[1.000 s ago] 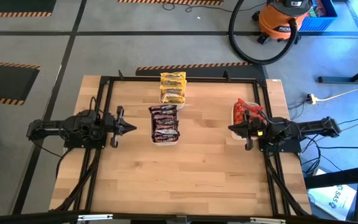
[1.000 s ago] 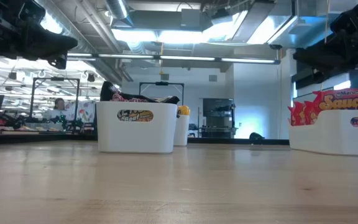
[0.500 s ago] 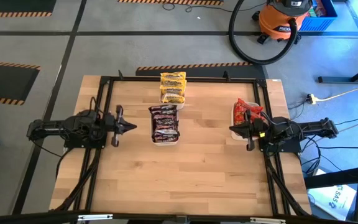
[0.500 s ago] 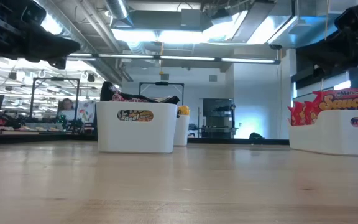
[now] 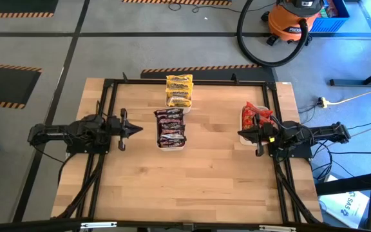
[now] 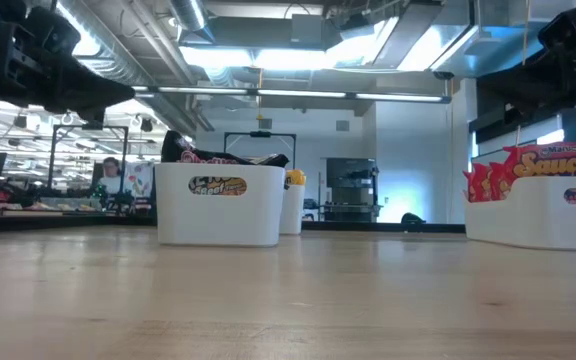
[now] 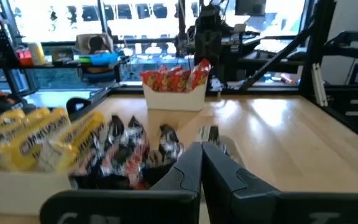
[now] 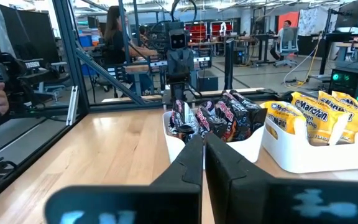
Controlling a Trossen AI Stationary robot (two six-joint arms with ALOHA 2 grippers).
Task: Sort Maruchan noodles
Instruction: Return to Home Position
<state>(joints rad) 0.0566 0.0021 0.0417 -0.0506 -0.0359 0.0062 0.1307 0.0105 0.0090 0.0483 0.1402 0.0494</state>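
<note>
The Maruchan noodles lie sorted in three white trays. Yellow packets (image 5: 179, 90) fill the tray at the far middle, dark packets (image 5: 171, 127) the tray at the centre (image 6: 218, 205), and red packets (image 5: 255, 116) the tray at the right (image 6: 538, 215). My left gripper (image 5: 138, 129) hovers level and shut at the table's left, pointing at the dark packets (image 7: 129, 149). My right gripper (image 5: 239, 135) hovers level and shut at the right, just nearer than the red tray. Neither holds anything; both wrist views show the fingers (image 7: 191, 165) (image 8: 194, 155) closed together.
A black frame (image 5: 108, 84) runs around the wooden table's edges. Bare wood (image 5: 192, 187) stretches across the near half. An orange shop vacuum (image 5: 294, 19) and its hose stand on the floor beyond the far edge. People sit at desks in the room behind.
My left gripper has turned slightly, its tip swinging a little toward the table's far edge. It stays shut and holds nothing. The packets and trays have not moved.
</note>
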